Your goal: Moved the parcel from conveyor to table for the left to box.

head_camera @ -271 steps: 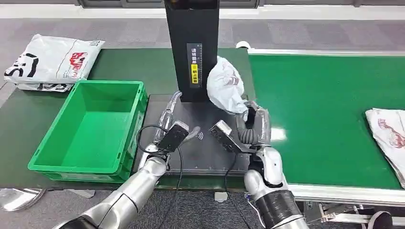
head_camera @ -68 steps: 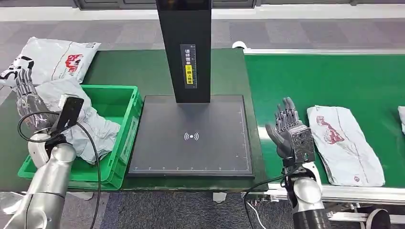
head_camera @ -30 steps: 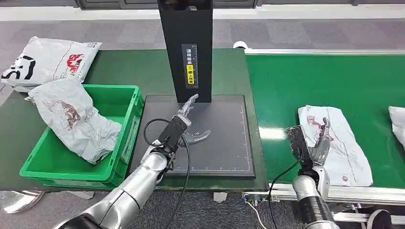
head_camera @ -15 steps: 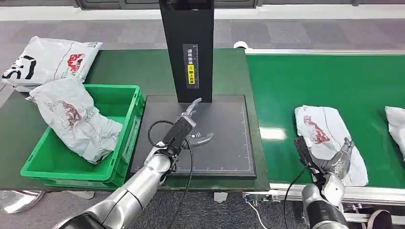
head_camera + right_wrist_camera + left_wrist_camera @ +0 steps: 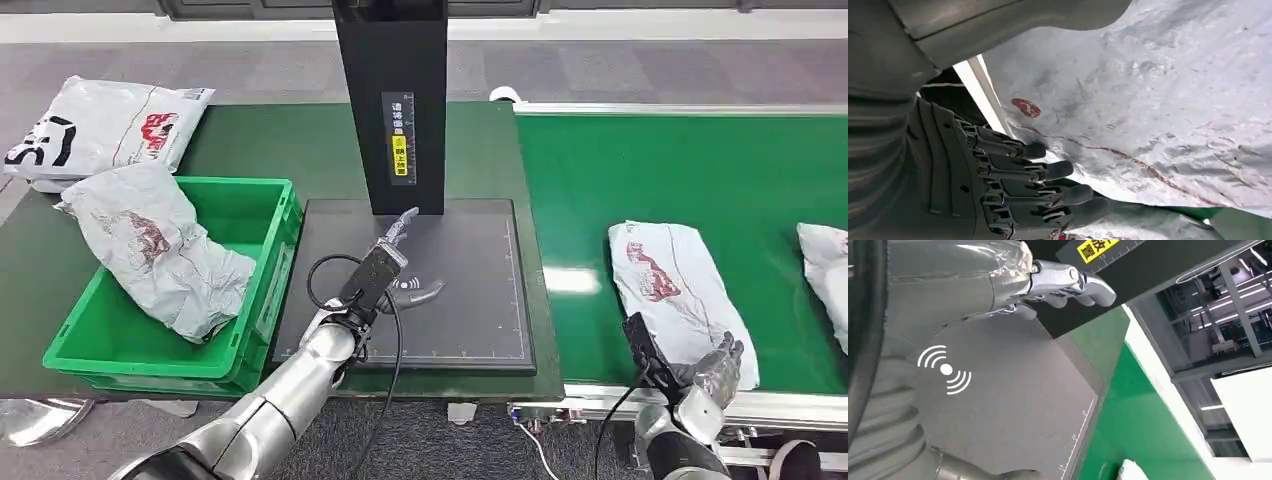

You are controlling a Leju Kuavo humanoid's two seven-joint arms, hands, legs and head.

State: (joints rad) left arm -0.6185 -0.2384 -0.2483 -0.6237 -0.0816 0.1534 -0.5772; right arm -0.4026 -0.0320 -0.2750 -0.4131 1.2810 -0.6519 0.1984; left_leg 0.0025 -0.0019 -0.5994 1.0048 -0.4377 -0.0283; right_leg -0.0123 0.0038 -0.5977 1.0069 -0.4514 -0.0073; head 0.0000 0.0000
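At lower right, crinkled grey parcel (image 5: 676,293) lies lengthwise up-frame; right hand (image 5: 712,368) is open at its near edge; left hand (image 5: 400,262) spread.

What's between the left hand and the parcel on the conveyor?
Head view: bare black scanner pad and dark table edge separate left hand from parcel.

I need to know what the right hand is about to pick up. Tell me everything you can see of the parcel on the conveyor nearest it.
The parcel is a flat, elongated grey-white plastic mailer, wrinkled, with a red printed mark. It lies flat on the green conveyor belt, its long side running away from the robot. The right hand is at its near end; in the right wrist view the dark fingers reach to the film's edge.
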